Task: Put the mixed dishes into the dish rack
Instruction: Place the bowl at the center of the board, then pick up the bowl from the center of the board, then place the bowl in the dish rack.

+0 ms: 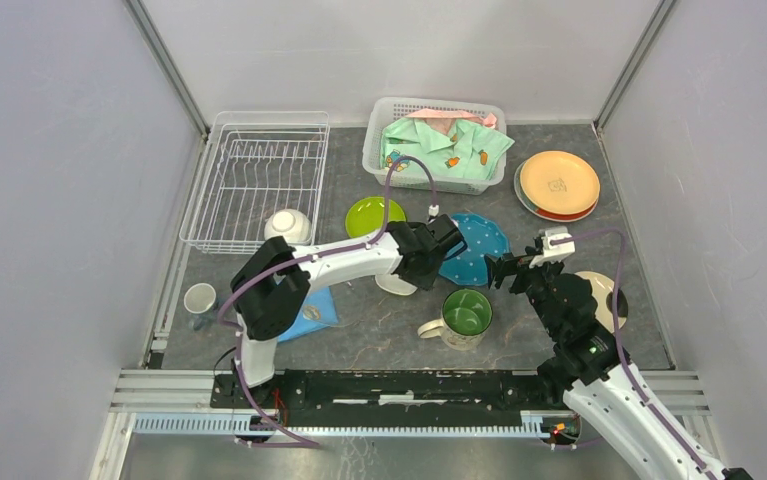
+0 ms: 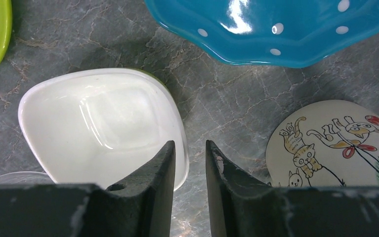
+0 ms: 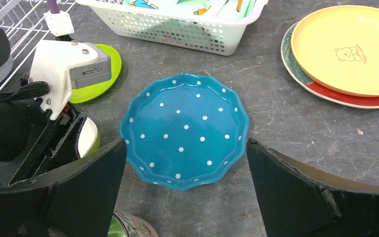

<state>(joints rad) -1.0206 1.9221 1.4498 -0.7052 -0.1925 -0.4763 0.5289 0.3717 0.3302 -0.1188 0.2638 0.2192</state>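
Dark fingers of the left gripper point(image 2: 190, 148) are shown slightly parted, holding nothing, over the rim of a glossy white bowl point(image 2: 98, 123). Beyond lies the blue dotted plate point(image 2: 276, 29), framed by the wide-open, empty right gripper point(image 3: 186, 143). Both dishes seem rigid, slick and breakable; rim pinches are advised. The dish rack point(image 1: 259, 175) stands well apart, far left.

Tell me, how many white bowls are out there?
2. One round bowl sits in the dish rack's near right corner. One squarish bowl lies on the table just below the left gripper. The arms could hide more.
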